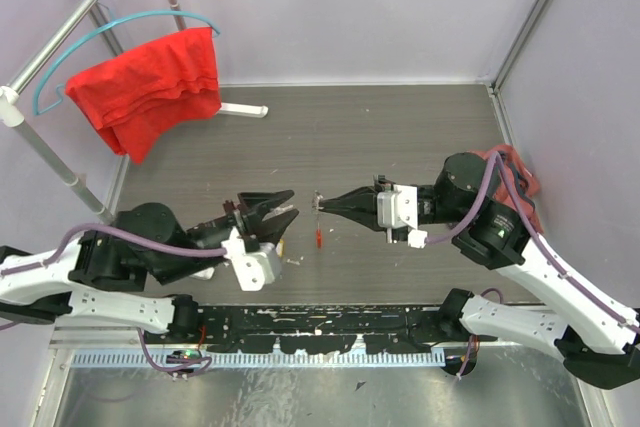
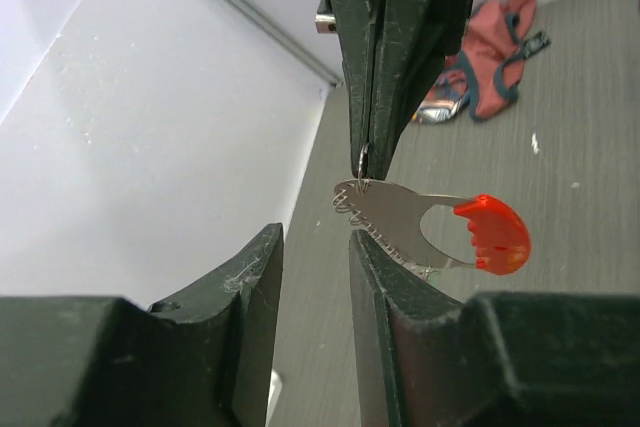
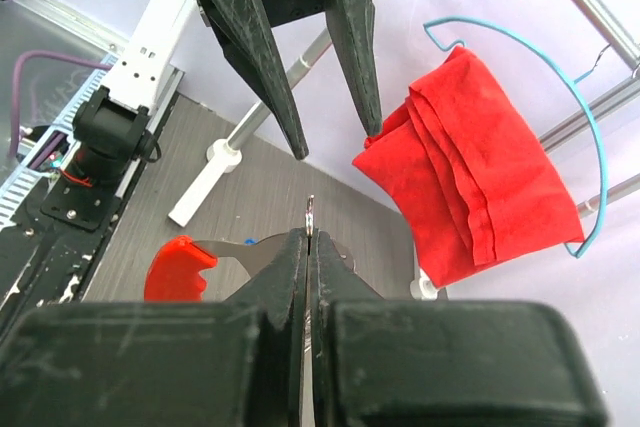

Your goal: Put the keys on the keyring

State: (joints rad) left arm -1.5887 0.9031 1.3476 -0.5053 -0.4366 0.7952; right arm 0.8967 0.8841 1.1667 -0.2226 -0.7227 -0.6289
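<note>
My right gripper (image 3: 309, 239) has its fingers pressed together, pinching the top edge of the keyring (image 2: 392, 212). In the top view the keyring hangs mid-frame with its red bar lowest. My left gripper (image 1: 291, 205) faces it from the left with its fingers spread, holding nothing. Its fingertips stop a little short of the keyring. A red cloth (image 1: 150, 87) hangs at the upper left.

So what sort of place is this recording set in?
Likely a robot test cell: plain pale walls box in a wood-grain table, a left arm and right arm are mounted at its near edge, and a red cloth hangs on a metal rack.
</note>
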